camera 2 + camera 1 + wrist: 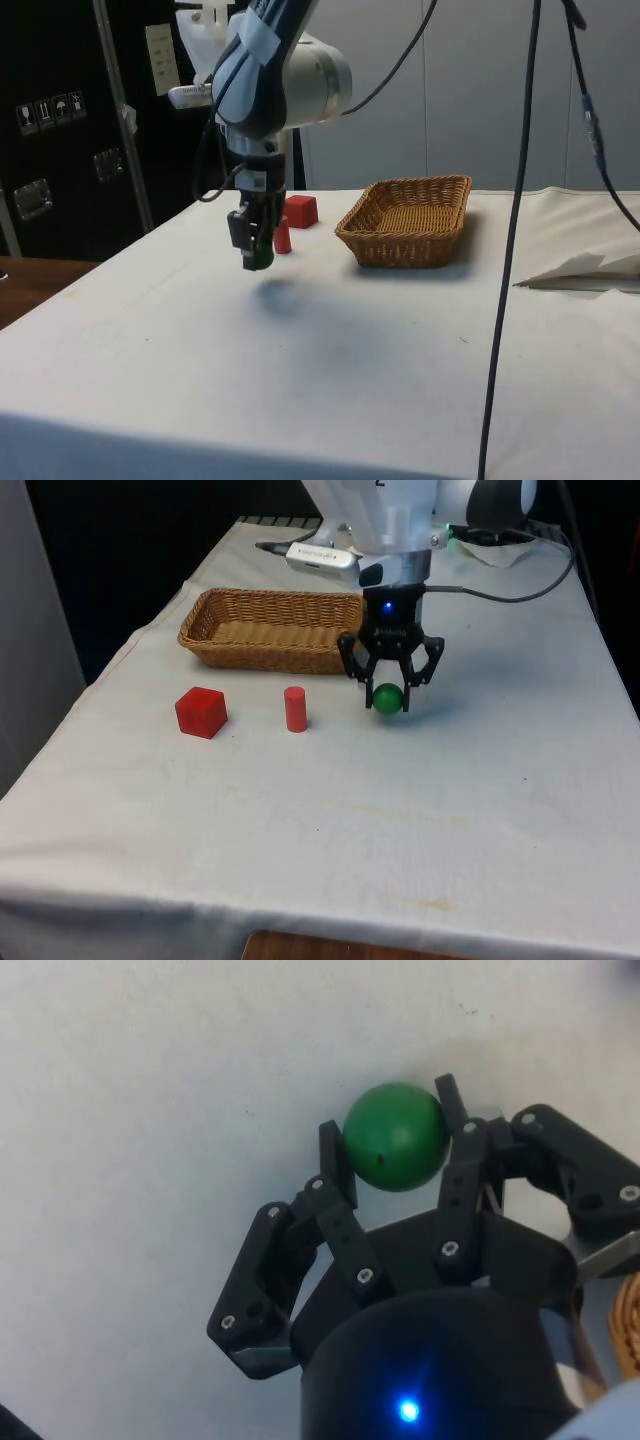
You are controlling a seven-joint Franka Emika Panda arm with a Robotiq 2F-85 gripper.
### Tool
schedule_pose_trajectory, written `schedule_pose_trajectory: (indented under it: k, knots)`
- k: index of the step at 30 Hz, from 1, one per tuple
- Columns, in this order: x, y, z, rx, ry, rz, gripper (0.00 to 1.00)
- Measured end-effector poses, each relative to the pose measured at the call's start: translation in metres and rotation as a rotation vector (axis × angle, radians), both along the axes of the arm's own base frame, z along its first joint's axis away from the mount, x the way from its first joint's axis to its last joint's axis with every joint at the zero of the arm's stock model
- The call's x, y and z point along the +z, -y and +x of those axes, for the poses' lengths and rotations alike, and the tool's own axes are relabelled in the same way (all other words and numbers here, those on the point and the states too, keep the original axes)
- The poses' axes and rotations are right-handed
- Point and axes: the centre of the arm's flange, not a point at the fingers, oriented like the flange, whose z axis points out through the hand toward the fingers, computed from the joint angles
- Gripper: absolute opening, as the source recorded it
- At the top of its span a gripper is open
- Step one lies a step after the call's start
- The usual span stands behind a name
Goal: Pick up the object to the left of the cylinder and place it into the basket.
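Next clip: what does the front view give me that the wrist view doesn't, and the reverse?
Front view: the red cube and the red cylinder stand side by side on the white cloth, the cube towards the front view's left, with the whole wicker basket behind them. Wrist view: a close look at the fingers pressing on opposite sides of the green ball. Both: the end effector closed on the green ball.

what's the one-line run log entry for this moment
gripper: shut on green ball | ball: lifted off white cloth | red cylinder, red cube: on cloth | wicker basket: empty
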Motion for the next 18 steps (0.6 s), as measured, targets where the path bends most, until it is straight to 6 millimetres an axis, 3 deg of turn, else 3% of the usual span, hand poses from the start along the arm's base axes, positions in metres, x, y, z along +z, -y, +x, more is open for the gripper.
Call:
schedule_pose_trajectory:
  k: [18]
  knots:
    - [0.026, 0.019, -0.018, 0.0, 0.018, 0.024, 0.0]
